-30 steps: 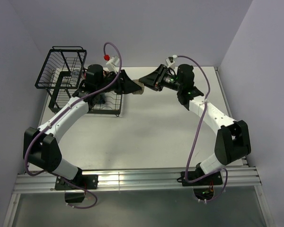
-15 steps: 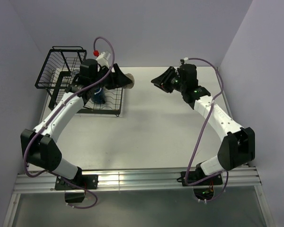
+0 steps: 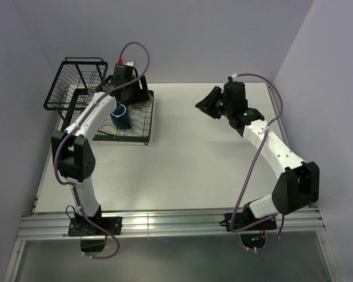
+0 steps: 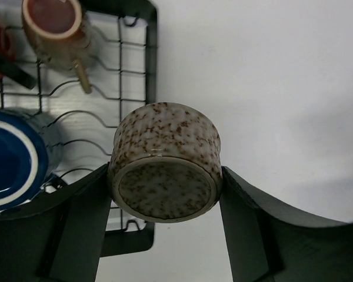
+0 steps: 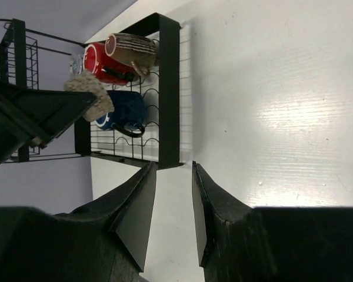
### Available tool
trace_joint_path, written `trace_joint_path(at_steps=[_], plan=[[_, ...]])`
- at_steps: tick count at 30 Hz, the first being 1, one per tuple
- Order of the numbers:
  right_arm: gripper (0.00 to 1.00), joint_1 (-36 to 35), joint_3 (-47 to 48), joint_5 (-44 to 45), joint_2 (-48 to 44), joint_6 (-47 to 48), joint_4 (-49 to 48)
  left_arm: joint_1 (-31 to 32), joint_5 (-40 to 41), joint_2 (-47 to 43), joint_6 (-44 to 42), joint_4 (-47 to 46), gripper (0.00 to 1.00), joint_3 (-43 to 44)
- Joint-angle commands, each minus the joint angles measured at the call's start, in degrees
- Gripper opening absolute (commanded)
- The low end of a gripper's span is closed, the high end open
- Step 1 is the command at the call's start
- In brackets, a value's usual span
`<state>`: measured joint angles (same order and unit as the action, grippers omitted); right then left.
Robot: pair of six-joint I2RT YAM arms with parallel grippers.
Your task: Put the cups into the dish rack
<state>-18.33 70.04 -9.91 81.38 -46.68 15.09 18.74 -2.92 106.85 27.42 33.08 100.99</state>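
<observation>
My left gripper (image 4: 165,179) is shut on the low beige speckled cup (image 4: 165,155), held bottom toward the camera over the right edge of the dish rack's flat tray (image 4: 151,59). On that tray lie the dark blue mug (image 4: 12,158), the tan cup with dark inside (image 4: 53,23) and the red mug (image 5: 100,61). A clear glass (image 5: 76,63) shows faintly behind the red mug. From above, my left gripper (image 3: 142,94) hangs over the tray's far right corner. My right gripper (image 3: 207,104) stands open and empty over the table, well right of the rack.
The taller wire basket (image 3: 76,82) of the rack rises at the far left, against the left wall. The tray's black rim (image 3: 148,120) borders bare white table. A wall runs close behind the rack.
The beige cup passed from between both grippers into my left one, which carried it left to the rack tray. My right gripper drew back to the right.
</observation>
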Motion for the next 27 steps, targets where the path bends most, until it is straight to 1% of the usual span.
trace_joint_path(at_steps=[1,8,11,15,23,27], plan=[[0.39,0.31,0.1,1.3,-2.19,2.11,0.11,-0.28,4.58,1.08,-2.46,3.57,0.0,4.65],[0.39,0.31,-0.34,0.33,-1.49,2.82,0.37,-0.64,6.17,7.22,-3.69,6.82,0.0,8.25],[0.39,0.31,-0.43,0.42,-1.4,3.08,0.55,-0.64,5.82,8.9,-3.87,7.26,0.0,8.78],[0.39,0.31,-0.78,-0.02,-1.14,3.43,0.55,-0.72,7.4,10.83,-4.21,8.4,0.0,9.4],[0.39,0.31,-1.31,-0.2,-0.35,3.78,0.46,-1.08,8.46,12.86,-4.83,9.19,0.02,8.7],[0.38,0.22,-1.49,-0.28,-0.09,3.61,0.29,-1.08,8.8,13.82,-4.92,9.55,0.0,8.08]])
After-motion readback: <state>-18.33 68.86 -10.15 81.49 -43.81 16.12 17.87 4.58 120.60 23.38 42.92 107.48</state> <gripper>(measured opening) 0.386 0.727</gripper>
